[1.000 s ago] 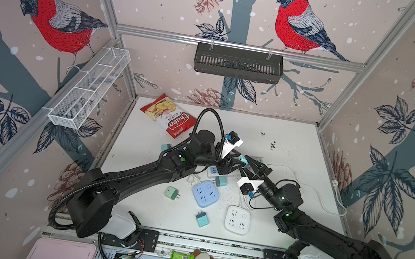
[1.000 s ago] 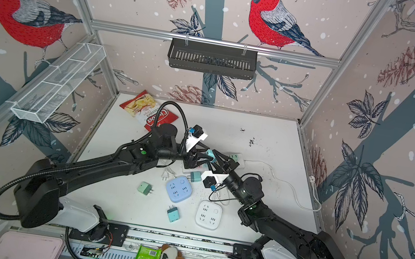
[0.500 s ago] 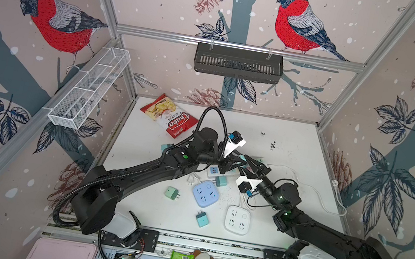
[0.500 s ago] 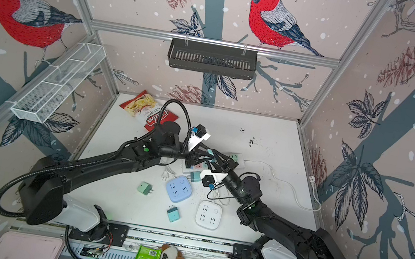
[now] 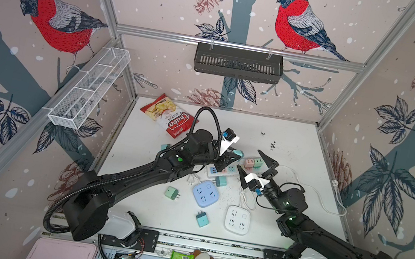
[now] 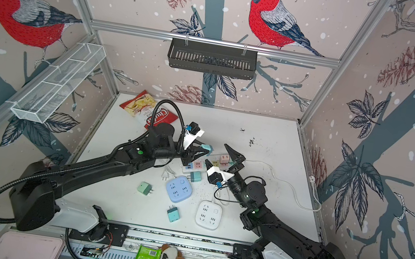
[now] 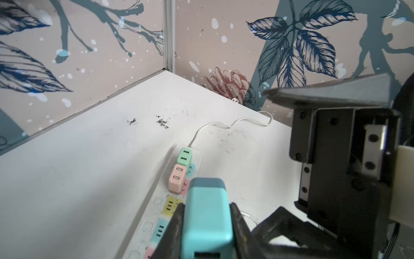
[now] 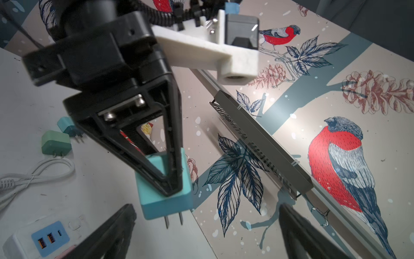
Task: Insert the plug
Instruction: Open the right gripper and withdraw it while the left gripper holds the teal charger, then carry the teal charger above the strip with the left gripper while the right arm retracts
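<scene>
While left pincer (image 7: 207, 213) pinches teal plug (image 7: 206, 215) over power strip (image 7: 156, 201), right pincer (image 5: 249, 159) gapes wide; next, prob. align prongs (image 8: 167, 220) w/ free socket (image 7: 170, 205), press down.

The plug (image 8: 161, 199) is a teal cube with rounded edges. It is pinched by its sides in the left hand (image 7: 207, 224) and held clear of the counter (image 7: 89, 179), with its two flat metal prongs (image 8: 173, 220) pointing mostly sideways, away from the hand. Below it the white power strip (image 7: 147, 224) lies mid-counter, slanting near-left to far-right. A green cube (image 7: 184, 155) and a pink cube (image 7: 177, 180) are seated at its far end. The plug seems to hang over the yellow socket.
</scene>
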Controlling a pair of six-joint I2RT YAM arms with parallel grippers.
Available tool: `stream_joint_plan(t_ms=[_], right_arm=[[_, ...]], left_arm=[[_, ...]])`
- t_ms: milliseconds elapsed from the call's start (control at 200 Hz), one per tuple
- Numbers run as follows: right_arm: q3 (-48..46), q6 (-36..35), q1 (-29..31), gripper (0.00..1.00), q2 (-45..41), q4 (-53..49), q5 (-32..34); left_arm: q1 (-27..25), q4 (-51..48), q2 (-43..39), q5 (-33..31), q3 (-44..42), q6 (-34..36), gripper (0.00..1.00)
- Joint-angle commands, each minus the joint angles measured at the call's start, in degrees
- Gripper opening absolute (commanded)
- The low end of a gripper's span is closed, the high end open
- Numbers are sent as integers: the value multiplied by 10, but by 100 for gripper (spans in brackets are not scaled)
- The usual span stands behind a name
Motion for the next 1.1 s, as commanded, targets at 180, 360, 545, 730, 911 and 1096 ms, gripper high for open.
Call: stream_joint_plan(t_ms=[180, 360, 545, 730, 911, 1096], right_arm=[[3, 301, -53, 100, -116, -118, 168], [-54, 373, -148, 100, -176, -100, 137], [-46, 413, -197, 100, -173, -120, 38], [-55, 426, -213, 100, -196, -123, -29], [-77, 528, -284, 100, -223, -72, -159], [-55, 699, -406, 100, -133, 63, -373]], left_arm=[[24, 74, -7, -37, -32, 35, 0], [15, 39, 30, -43, 12, 201, 0], [4, -145, 90, -86, 127, 314, 0], [-8, -165, 78, -166, 116, 335, 0], [-8, -166, 66, -160, 96, 353, 0], [-1, -161, 88, -164, 90, 363, 0]])
